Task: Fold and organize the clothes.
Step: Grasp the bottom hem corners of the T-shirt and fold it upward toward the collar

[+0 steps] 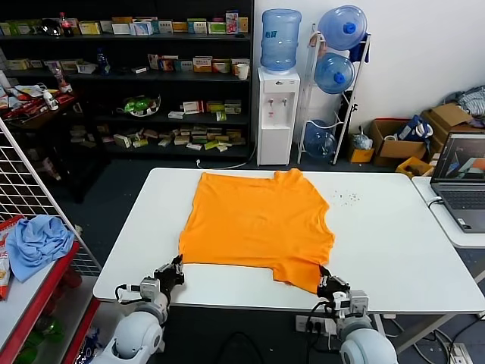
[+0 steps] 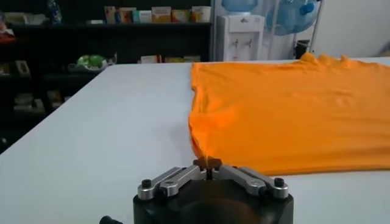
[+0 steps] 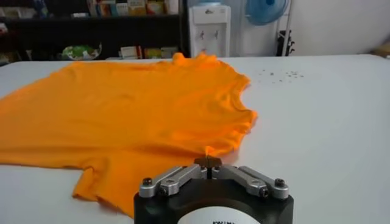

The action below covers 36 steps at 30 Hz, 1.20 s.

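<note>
A plain orange T-shirt (image 1: 258, 224) lies spread flat on the white table (image 1: 394, 258). My left gripper (image 1: 179, 263) is at the shirt's near left corner and is shut on a pinch of its edge; in the left wrist view (image 2: 208, 162) the orange cloth (image 2: 286, 109) rises from between the closed fingertips. My right gripper (image 1: 324, 279) is at the shirt's near right corner, by the sleeve, and is shut on the cloth there; the right wrist view (image 3: 208, 161) shows the orange shirt (image 3: 134, 109) pinched the same way.
A light blue cloth bundle (image 1: 36, 241) lies on the red rack at the left. A laptop (image 1: 462, 182) sits on a side table at the right. Small dark specks (image 1: 345, 199) lie on the table's far right. Shelves and a water dispenser (image 1: 277, 114) stand behind.
</note>
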Tool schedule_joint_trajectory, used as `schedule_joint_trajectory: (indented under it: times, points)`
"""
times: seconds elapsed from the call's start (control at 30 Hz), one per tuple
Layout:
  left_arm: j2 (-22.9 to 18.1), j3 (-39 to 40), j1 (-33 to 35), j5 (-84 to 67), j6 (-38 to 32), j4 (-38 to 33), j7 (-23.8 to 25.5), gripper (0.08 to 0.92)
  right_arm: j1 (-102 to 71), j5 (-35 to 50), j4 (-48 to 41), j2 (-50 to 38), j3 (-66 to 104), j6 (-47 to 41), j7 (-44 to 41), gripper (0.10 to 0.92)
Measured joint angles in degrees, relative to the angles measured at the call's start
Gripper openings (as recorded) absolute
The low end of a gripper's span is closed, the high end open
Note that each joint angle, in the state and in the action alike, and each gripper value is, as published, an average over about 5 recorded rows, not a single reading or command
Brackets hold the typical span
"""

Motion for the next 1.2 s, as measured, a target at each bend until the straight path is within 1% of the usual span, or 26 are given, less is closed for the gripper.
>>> schedule_joint_trajectory:
  times: [0.37,0.5,0.63,0.87,1.0,1.2]
  points:
    - [2.41,-2.09,7.23,1.6,-0.66,-9.16,-0.14,0.096,-9.42,-5.02,7.34,-2.01,1.32,2.26,0.4,0.125]
    - [2.43,-2.36,9.44,3.39,-1.64,-11.84,0.05,0.096,-10.43,-6.28,8.19,-2.73,1.27,3.66,0.41,0.125]
    - [1.85,-2.18,10.18,5.9,-2.99,-12.89,0.08,0.096,-9.35,-6.9,7.64,-3.48,1.23,5.51,0.23,0.125]
    - [-0.23,-1.52,8.47,10.46,-6.43,-11.11,-0.31,0.096,-3.76,-7.51,3.05,-4.8,0.47,9.84,-0.98,0.125]
    - [-1.05,-0.91,6.17,11.8,-7.73,-8.56,-0.5,0.096,0.37,-7.38,-0.62,-5.5,-0.2,11.38,-1.47,0.125]
    - [-1.23,0.38,1.65,12.76,-8.85,-3.79,-0.51,0.096,6.75,-6.69,-6.44,-5.82,-1.39,12.22,-1.85,0.125]
